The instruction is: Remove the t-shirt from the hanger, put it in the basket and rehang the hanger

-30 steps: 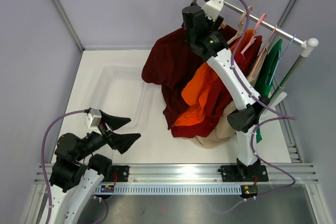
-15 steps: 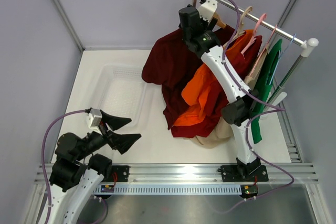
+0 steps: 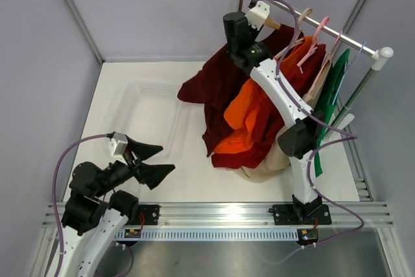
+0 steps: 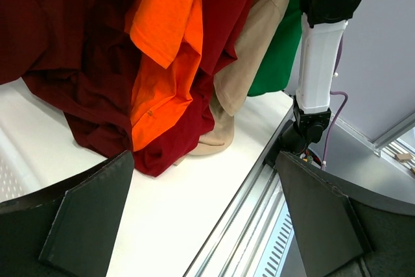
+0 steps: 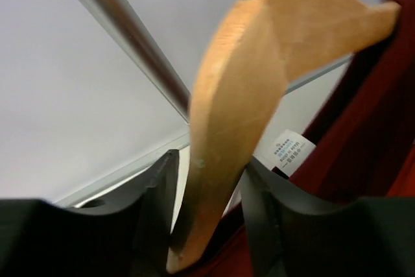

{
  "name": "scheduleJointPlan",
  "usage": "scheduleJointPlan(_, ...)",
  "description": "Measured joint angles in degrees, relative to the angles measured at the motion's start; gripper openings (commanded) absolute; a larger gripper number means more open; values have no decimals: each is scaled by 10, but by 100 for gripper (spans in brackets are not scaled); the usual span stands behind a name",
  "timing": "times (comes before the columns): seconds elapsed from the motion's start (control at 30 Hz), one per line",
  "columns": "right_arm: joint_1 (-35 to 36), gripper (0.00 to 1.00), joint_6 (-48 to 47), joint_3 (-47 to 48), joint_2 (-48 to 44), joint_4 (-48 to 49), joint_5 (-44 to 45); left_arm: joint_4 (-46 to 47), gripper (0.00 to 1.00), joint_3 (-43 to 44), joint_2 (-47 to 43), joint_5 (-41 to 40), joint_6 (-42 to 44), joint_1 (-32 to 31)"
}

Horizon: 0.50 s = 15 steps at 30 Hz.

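Observation:
A dark red t-shirt hangs from a wooden hanger at the left end of the clothes rail. My right gripper is up at the rail. In the right wrist view its jaws stand either side of the hanger's wooden arm, closing on it. The dark red shirt with its white neck label lies just behind. My left gripper is open and empty, well above the table's front left. Its wrist view looks at the shirt's hem.
An orange shirt, a beige one and a green one hang on the same rail with beige, pink and blue hangers. A clear plastic basket sits on the table at the left. The right arm's base stands by the front rail.
My right gripper has shifted a little at the rail with the hanger. The dark red shirt's upper left edge has drawn in toward the rack. The left arm has barely moved.

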Motion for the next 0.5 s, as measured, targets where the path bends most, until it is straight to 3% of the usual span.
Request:
scheduleJointPlan(0.17, 0, 28, 10, -59, -35, 36, -16, 0, 99, 0, 9, 0, 0, 0)
scheduleJointPlan(0.2, 0, 20, 11, -63, -38, 40, -20, 0, 99, 0, 11, 0, 0, 0)
scheduleJointPlan(0.4, 0, 7, 21, -65, -44, 62, -34, 0, 99, 0, 32, 0, 0, 0)
scheduleJointPlan(0.43, 0, 1, 23, -65, -45, 64, -35, 0, 99, 0, 37, 0, 0, 0)
scheduleJointPlan(0.5, 0, 0, 29, -68, -49, 71, -39, 0, 99, 1, 47, -2, 0, 0)
